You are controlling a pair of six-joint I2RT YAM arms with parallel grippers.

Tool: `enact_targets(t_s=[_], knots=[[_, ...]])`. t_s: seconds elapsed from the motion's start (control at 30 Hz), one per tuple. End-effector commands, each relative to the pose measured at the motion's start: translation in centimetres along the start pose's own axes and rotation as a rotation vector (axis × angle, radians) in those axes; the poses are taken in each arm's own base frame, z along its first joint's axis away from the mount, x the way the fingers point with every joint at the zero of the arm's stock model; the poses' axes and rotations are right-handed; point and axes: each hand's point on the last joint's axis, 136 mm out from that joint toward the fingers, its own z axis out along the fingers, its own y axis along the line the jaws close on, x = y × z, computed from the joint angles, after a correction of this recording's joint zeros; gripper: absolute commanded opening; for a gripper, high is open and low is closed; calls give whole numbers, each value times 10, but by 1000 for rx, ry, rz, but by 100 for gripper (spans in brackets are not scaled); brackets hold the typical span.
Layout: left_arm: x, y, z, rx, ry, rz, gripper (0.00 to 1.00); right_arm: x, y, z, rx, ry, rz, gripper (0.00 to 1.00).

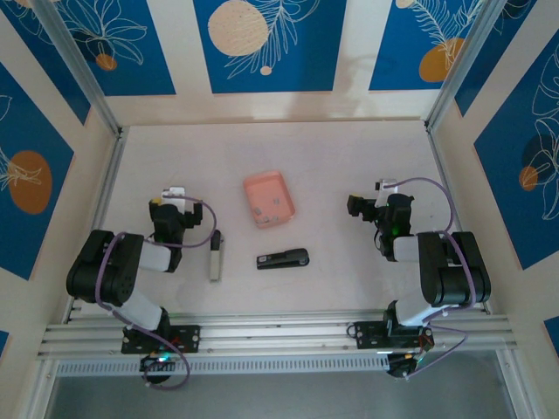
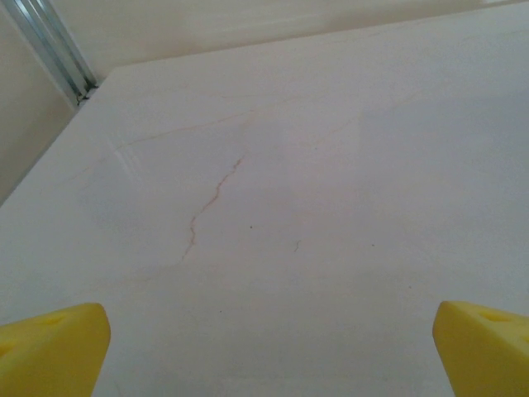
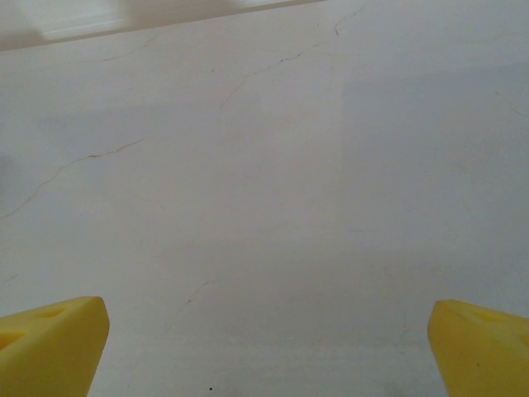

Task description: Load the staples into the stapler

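Observation:
A black stapler [image 1: 283, 259] lies flat on the white table, near the middle front. Just behind it sits a shallow pink tray [image 1: 258, 188] with a few tiny greyish specks in it, the staples [image 1: 273, 208], too small to make out well. My left gripper [image 1: 175, 195] hovers at the left, well away from the stapler. In the left wrist view it [image 2: 271, 347] is open, its yellow fingertips [image 2: 50, 351] wide apart over bare table. My right gripper [image 1: 370, 201] is at the right, and in its wrist view it [image 3: 269, 343] is open with nothing between its fingers.
A grey oblong object [image 1: 215, 255] lies on the table just right of the left arm. Patterned blue and cream walls close in the table on three sides. An aluminium rail [image 1: 279, 332] runs along the near edge under both arm bases.

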Motion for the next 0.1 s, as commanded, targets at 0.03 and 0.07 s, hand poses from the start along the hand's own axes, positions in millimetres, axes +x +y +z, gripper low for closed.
enact_targets(t_s=[0.03,0.07], knots=[[-10,-2,0,48,-28,-26,100,-13,0,2,7,-40,-26,99],[-10,-6,1,71,-25,-18,100,-13,0,2,6,-40,-26,99]])
